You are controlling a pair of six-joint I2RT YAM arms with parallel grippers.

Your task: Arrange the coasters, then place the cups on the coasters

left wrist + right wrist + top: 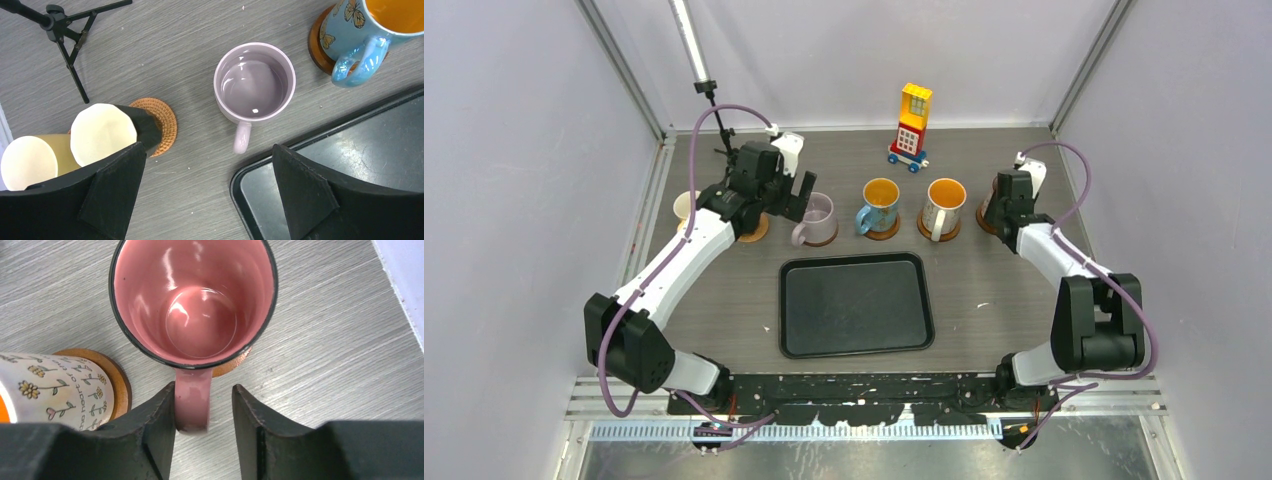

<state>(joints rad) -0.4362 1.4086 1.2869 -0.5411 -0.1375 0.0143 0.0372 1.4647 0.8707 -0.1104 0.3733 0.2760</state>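
Pink glaze fills the right wrist view: the pink mug (pixel 200 315) stands upright, mouth up, on a wooden coaster (pixel 232 365) directly ahead of the right gripper (pixel 203 387). Its handle (pixel 192 405) points straight back between the jaws. They stand slightly apart, with one finger against the handle's side and a gap before the other, so nothing is clamped. Just beside that touching finger, a flower-printed whitish mug (pixel 55 390) stands on a second coaster (pixel 117 377).

The left gripper (pixel 208 146) hangs spread wide and empty above the table (pixel 175 50). Ahead of it the lilac mug (pixel 254 82) stands upright on a coaster, handle pointing back at the gripper. A black mug with a cream inside (pixel 102 132) sits at one fingertip, a woven coaster (pixel 165 125) showing from under it, with a cream mug (pixel 27 162) beside it. The black tray (pixel 350 150) lies below the other finger. Farther ahead on that side the blue mug (pixel 360 35) stands on a dark coaster (pixel 317 42).
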